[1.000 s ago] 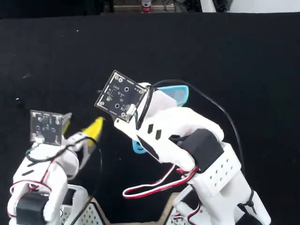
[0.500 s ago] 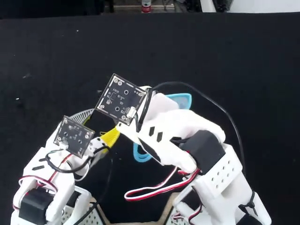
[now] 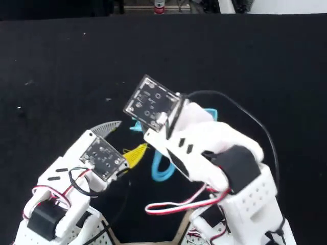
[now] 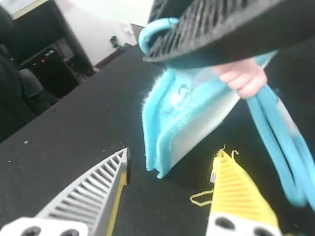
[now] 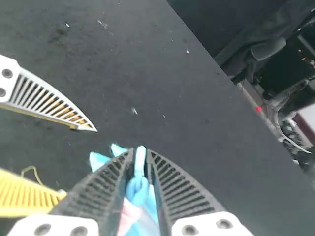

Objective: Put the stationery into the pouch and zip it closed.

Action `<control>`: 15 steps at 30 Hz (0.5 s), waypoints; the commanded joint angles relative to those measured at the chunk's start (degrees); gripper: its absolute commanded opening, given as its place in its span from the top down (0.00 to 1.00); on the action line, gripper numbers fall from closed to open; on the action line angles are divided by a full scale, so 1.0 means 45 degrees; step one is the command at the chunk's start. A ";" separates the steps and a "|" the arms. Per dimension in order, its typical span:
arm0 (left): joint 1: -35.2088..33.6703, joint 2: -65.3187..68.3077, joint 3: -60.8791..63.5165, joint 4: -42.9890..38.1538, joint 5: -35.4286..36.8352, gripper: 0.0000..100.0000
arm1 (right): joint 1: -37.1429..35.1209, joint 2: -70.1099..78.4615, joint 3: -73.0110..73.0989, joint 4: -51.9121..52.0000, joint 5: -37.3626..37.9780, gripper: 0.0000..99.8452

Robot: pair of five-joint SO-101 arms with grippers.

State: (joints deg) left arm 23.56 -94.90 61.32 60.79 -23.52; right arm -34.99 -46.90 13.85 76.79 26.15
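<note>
A light blue pouch hangs above the black table, with a pink item showing through its clear side. My right gripper is shut on the pouch's top edge, its black fingers pinching it. The pouch's blue strap loops down below the right arm. My left gripper stands open just in front of the pouch's lower corner. One white finger and one yellow finger lie to either side of the corner, not touching it. The right arm's camera board hides most of the pouch in the high view.
The black table stretches wide beyond both arms. Red and white cables hang under the right arm. A chair and dark equipment stand past the table's far edge.
My left arm swung right, bringing its open gripper up to the pouch. My right arm shifted right with the pouch, whose strap now dangles lower.
</note>
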 commanded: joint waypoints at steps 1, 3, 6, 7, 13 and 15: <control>0.0889 0.0156 -0.0205 -0.0176 -0.0078 0.73 | 0.0254 -0.0635 -0.0068 0.0234 0.0078 0.99; 0.1143 0.0156 -0.0283 -0.0332 -0.0078 0.73 | 0.0254 -0.0635 -0.0068 0.0547 0.0078 0.99; 0.1201 0.0156 -0.0205 -0.0860 -0.0078 0.73 | 0.0234 -0.0694 -0.0068 0.1074 0.0078 0.99; 0.1201 0.0156 -0.0088 -0.1074 -0.0098 0.73 | 0.0234 -0.0713 -0.0068 0.1250 0.0078 0.99; 0.1280 0.0176 0.0596 -0.2129 -0.0098 0.73 | 0.0274 -0.0713 -0.0088 0.1934 0.0078 0.99; 0.1280 0.0176 0.0908 -0.2422 -0.0117 0.73 | 0.0274 -0.0733 -0.0088 0.1954 0.0078 0.99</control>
State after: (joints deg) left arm 28.57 -94.73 64.92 52.26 -23.60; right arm -34.81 -48.92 13.76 85.23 25.98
